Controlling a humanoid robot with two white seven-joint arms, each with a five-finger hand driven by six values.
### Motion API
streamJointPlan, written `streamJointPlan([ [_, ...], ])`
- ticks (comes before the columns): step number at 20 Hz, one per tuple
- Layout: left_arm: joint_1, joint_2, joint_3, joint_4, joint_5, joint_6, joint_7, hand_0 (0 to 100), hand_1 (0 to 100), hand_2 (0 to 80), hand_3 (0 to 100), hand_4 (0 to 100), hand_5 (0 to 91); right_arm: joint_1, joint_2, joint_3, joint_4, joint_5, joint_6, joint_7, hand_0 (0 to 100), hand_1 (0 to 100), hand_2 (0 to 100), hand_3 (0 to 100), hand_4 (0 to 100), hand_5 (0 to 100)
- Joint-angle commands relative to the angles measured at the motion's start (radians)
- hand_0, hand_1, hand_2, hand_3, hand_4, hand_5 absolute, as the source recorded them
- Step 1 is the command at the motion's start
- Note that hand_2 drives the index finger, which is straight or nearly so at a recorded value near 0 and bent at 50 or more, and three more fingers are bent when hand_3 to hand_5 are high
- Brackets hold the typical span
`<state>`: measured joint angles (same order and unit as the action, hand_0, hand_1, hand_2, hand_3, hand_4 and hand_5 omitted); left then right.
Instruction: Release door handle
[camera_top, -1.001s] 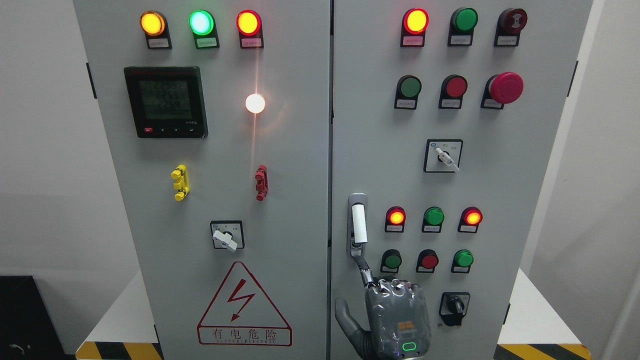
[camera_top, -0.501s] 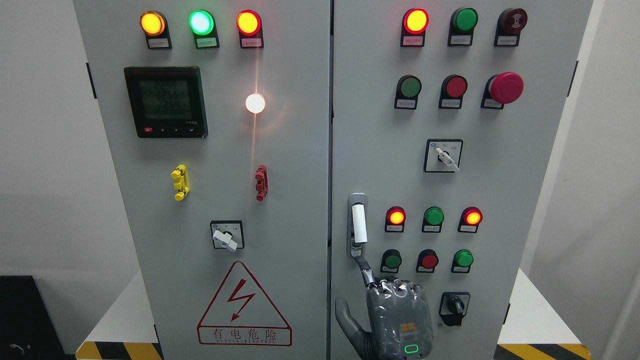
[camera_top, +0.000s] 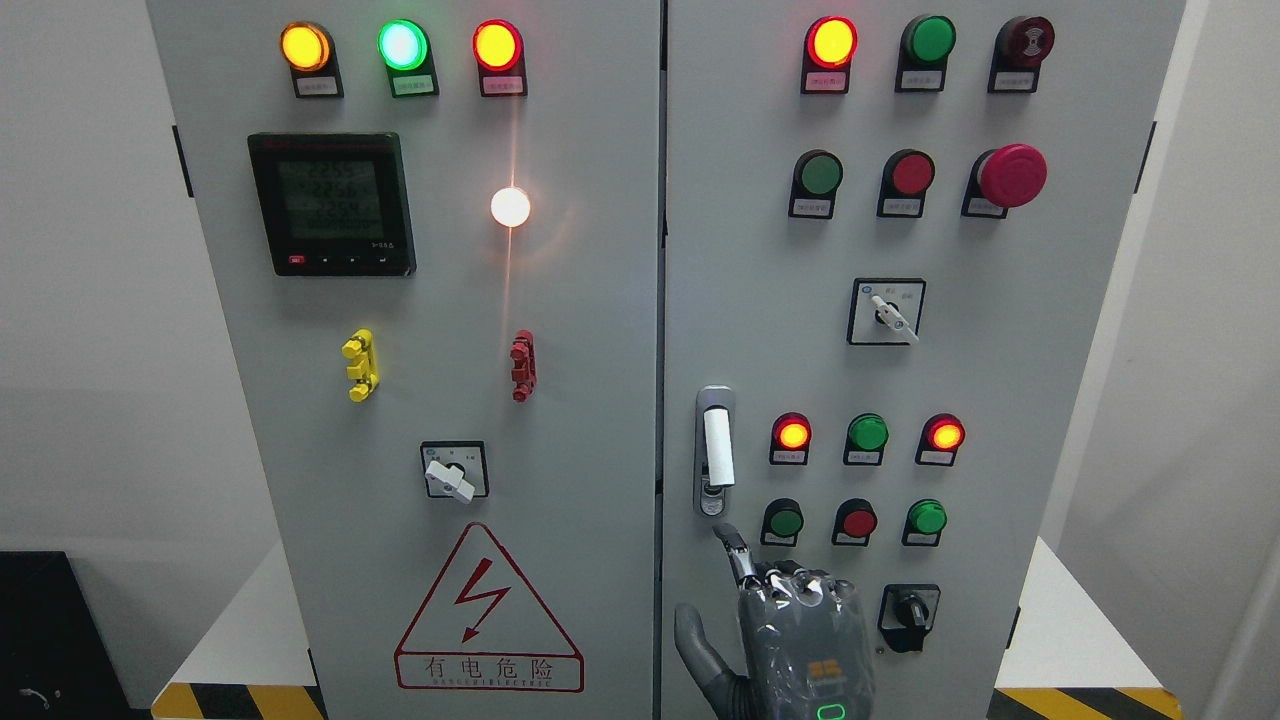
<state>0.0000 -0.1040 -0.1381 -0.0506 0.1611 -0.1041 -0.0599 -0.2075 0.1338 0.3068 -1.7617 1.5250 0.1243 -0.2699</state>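
My right hand (camera_top: 790, 640) comes in at the bottom edge, right of centre, in front of the right door of the tall grey steel control cabinet (camera_top: 600, 300). Hand holds nothing: index finger (camera_top: 733, 548) sticks up toward 12 o'clock, thumb spread out at 9 o'clock, remaining fingers curled at the knuckles. The fingertip sits just below the silver vertical door handle with the white grip sleeve (camera_top: 716, 450), with a small gap, not touching. The handle is upright in its recess at the left edge of the right door, at 12 o'clock from my hand. At 3 o'clock from the handle there are two rows of three round lamps: red lit, green, red lit above; green, red, green below. The black rotary selector knob (camera_top: 910, 610) is at 3 o'clock from my hand, just beside it. Higher on the right door: the white-lever selector switch (camera_top: 888, 312) and the big red mushroom stop button (camera_top: 1012, 175). On the left door: the black digital meter with a lit display (camera_top: 331, 203) at upper left, a glowing white lamp (camera_top: 510, 206), and a red-outlined triangular lightning warning sign (camera_top: 488, 610) at 9 o'clock from my hand. The cabinet stands on a white tabletop (camera_top: 1070, 630) with yellow-black hazard stripes on its front edge. Left arm is out of frame.
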Motion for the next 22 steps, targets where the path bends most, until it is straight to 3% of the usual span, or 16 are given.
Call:
streamJointPlan([
  [1,0.008,0.001,0.000,0.000,0.000,0.000,0.000,12,56,0.0,0,0,0.0,0.023,-0.002,0.000,-0.068,-0.002,-0.017,0.008,49,36,30,97,95,100],
  [8,0.009,0.000,0.000,0.000,0.000,0.000,0.000,12,56,0.0,0,0,0.0,0.054,-0.007,-0.002,-0.116,-0.002,-0.049,0.011,52,36,35,96,94,100],
  [13,0.009,0.000,0.000,0.000,0.000,0.000,0.000,12,56,0.0,0,0,0.0,0.071,-0.007,-0.002,-0.148,-0.002,-0.060,0.015,55,35,46,97,94,100],
  [17,0.009,0.000,0.000,0.000,0.000,0.000,0.000,12,56,0.0,0,0,0.0,0.074,-0.005,-0.003,-0.170,-0.003,-0.069,0.018,57,34,60,100,95,100],
  [20,0.009,0.000,0.000,0.000,0.000,0.000,0.000,12,56,0.0,0,0,0.0,0.072,-0.002,-0.005,-0.177,-0.005,-0.069,0.020,53,27,77,100,100,100],
  [22,0.008,0.000,0.000,0.000,0.000,0.000,0.000,12,56,0.0,0,0,0.0,0.066,0.000,-0.006,-0.183,-0.008,-0.069,0.046,50,25,81,100,100,100],
])
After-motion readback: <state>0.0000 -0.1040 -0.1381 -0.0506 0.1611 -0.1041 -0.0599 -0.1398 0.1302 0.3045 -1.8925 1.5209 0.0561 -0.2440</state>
